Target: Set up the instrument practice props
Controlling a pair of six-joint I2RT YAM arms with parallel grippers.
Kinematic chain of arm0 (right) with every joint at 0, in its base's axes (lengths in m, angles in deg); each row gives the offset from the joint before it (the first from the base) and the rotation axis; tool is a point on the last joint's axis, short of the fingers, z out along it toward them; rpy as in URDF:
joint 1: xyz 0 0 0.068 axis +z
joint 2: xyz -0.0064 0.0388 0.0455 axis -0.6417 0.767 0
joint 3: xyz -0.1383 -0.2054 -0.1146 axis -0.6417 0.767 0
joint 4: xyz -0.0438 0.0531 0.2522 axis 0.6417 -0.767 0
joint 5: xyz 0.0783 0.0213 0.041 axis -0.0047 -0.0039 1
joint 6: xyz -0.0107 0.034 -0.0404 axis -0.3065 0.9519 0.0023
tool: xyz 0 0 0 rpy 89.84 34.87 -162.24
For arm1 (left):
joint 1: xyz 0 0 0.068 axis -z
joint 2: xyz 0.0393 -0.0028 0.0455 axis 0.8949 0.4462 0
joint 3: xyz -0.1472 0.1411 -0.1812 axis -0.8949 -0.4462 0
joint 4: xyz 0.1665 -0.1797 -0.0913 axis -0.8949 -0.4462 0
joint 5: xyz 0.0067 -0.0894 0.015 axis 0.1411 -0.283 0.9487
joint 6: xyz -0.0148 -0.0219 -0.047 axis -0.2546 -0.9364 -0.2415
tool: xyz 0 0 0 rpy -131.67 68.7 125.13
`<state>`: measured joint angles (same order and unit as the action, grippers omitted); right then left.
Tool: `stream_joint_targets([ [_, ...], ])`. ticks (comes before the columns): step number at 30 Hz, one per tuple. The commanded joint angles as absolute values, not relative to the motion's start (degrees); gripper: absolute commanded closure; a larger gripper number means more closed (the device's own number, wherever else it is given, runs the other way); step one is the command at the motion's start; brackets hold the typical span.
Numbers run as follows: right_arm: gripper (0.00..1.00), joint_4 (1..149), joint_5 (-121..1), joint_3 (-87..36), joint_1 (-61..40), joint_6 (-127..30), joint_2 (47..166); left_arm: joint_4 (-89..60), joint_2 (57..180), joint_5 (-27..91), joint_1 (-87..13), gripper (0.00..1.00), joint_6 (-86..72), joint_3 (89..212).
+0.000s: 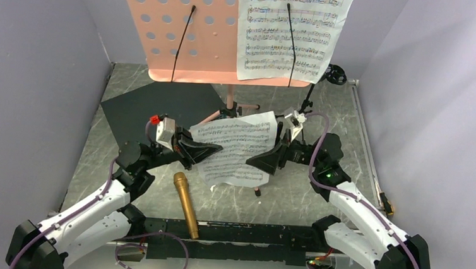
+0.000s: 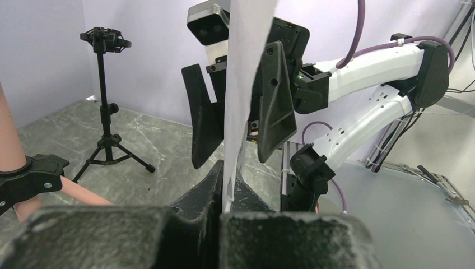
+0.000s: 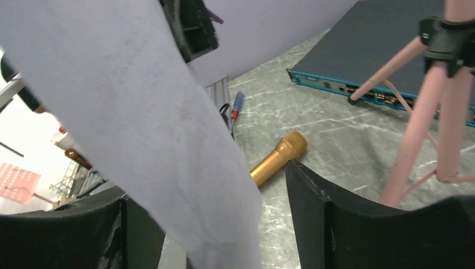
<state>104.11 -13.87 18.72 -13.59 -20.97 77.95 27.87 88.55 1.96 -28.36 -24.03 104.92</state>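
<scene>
A pink perforated music stand (image 1: pixel 186 29) rises at the back, with one white sheet-music page (image 1: pixel 290 30) on its right half. A second page (image 1: pixel 237 148) hangs in mid-air in front of it. My left gripper (image 1: pixel 208 151) is shut on that page's left edge; in the left wrist view the page (image 2: pixel 242 95) stands edge-on, pinched in the left gripper (image 2: pixel 228 175). My right gripper (image 1: pixel 264 160) is open, a finger on each side of the page's right edge (image 3: pixel 140 112). The gold microphone (image 1: pixel 185 205) lies on the table, and the black tripod mic stand (image 1: pixel 319 89) is at the back right.
A dark flat panel (image 1: pixel 155 110) with a teal edge (image 3: pixel 336 87) lies at the back left, by the pink tripod legs (image 3: pixel 417 129). A red-and-blue screwdriver (image 3: pixel 237 107) lies near the front rail. Grey walls enclose the table on three sides.
</scene>
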Motion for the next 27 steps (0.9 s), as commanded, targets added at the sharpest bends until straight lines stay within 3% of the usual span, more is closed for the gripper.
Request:
stream_joint_targets([
  [1,0.34,110.2,-12.7,17.3,-10.8,-22.7,78.2,28.0,88.6,1.6,-28.3,0.97,-22.9,107.4],
  [3,0.55,110.8,-13.1,16.9,-9.8,-22.3,78.7,28.5,89.0,1.4,-28.3,0.98,-23.0,107.5],
  [10,1.0,108.4,-16.5,14.6,-8.4,-24.4,78.3,26.2,89.5,1.4,-28.3,0.96,-21.0,108.9],
  [20,1.0,102.4,-19.0,11.5,-8.2,-27.9,78.5,22.1,88.0,3.0,-28.3,0.76,-19.1,108.7],
  [21,1.0,101.8,-19.2,11.2,-8.3,-28.2,78.5,21.4,87.8,3.3,-28.3,0.71,-18.8,108.7],
  [23,1.0,100.6,-20.0,10.9,-8.2,-29.0,78.2,19.4,87.3,4.5,-28.3,0.42,-18.8,108.8],
  [27,1.0,98.9,-22.2,11.1,-8.3,-29.6,76.9,15.7,87.5,6.1,-28.3,0.23,-18.5,109.7],
])
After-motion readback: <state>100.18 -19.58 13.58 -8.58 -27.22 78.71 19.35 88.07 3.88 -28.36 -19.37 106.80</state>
